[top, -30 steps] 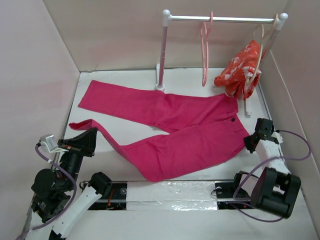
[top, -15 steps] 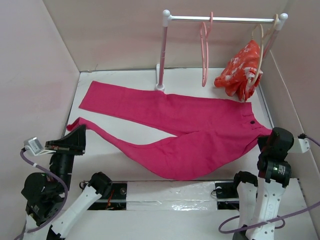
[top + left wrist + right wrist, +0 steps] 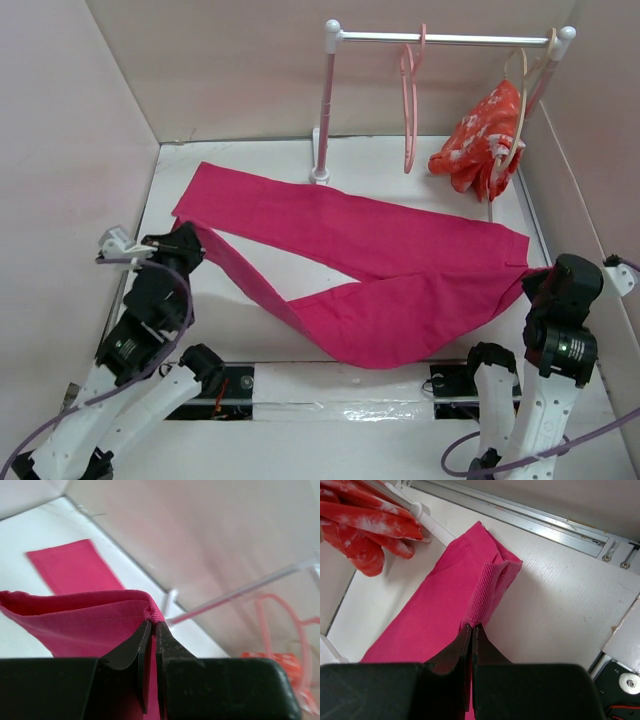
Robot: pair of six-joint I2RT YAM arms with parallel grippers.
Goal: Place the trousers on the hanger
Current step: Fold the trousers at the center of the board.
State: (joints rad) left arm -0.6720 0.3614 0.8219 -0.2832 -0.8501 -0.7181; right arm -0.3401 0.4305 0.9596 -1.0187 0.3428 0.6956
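The magenta-pink trousers point(image 3: 390, 260) are stretched across the white table between my two grippers. My left gripper point(image 3: 190, 238) is shut on the hem of the near leg point(image 3: 100, 615) and holds it off the table at the left. My right gripper point(image 3: 528, 272) is shut on the waistband point(image 3: 487, 597) at the right, also lifted. The far leg point(image 3: 250, 195) lies flat toward the back left. The salmon-pink hanger point(image 3: 409, 95) hangs empty on the rail, behind the trousers; it shows blurred in the left wrist view point(image 3: 280, 625).
A white rack with a metal rail point(image 3: 445, 38) stands at the back, its post point(image 3: 325, 110) just beyond the trousers. A beige hanger with a red-orange floral garment point(image 3: 480, 140) hangs at the rail's right end. Pale walls enclose the table on three sides.
The right gripper rose with the cloth. The left one moved forward with the near leg's hem; the trousers now hang taut between them, the near leg folding toward the far one.
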